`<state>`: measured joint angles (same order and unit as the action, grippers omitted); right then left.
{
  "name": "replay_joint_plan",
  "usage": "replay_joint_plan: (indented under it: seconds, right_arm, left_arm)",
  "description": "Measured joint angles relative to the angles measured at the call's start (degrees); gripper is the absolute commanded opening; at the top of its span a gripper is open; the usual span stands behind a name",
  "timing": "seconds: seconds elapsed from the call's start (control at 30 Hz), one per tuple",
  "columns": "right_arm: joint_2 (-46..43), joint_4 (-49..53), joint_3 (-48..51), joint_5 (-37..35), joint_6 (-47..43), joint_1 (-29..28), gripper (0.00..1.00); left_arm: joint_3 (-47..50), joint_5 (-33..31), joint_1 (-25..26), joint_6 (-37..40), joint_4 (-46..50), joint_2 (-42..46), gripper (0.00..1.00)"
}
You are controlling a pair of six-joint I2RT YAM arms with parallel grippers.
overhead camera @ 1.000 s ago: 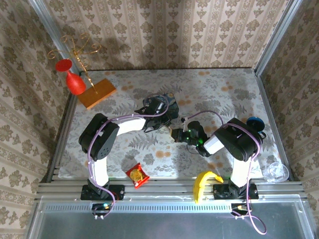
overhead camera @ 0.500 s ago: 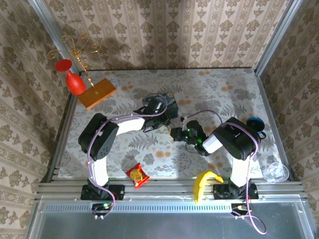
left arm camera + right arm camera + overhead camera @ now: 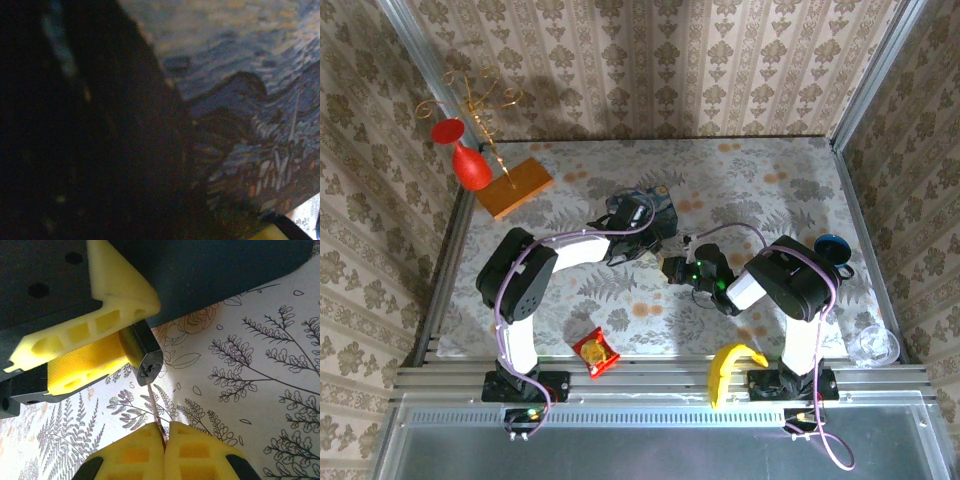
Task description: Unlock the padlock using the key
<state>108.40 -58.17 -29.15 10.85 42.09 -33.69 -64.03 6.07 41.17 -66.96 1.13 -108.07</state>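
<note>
Top external view: my left gripper (image 3: 656, 246) and my right gripper (image 3: 678, 268) meet tip to tip at mid-table, just in front of the blue painted tin (image 3: 660, 205); the padlock between them is too small to make out here; as I judge it, either arm drifting sideways would pull the key and keyhole out of line.

Left wrist view: dark and blurred, with the tin's painted surface very close to the lens; I cannot tell my jaws' state from here; pressing nearer could knock the tin.

Right wrist view: the padlock (image 3: 142, 354) is clamped between my left gripper's yellow fingers (image 3: 120, 287), jaws part open around its body, keyhole end facing my right gripper, over the fern-patterned table (image 3: 260, 365); my right jaws are fully closed, pinching the key (image 3: 155, 405) by its near end; the thin blade's tip reaches the keyhole, though I cannot tell whether it has entered; pushing off-axis could bend the blade, swivel the key in my pinch, or shove the padlock out of the left grip.
</note>
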Motion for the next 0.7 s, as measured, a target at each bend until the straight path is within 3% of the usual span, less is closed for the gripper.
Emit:
replay_joint_plan:
  seconds: [0.7]
  right_arm:
    - [0.2,-0.4,0.0,0.0,0.2,0.0,0.0]
  left_arm:
    - [0.5,0.2,0.1,-0.4,-0.1,0.5,0.0]
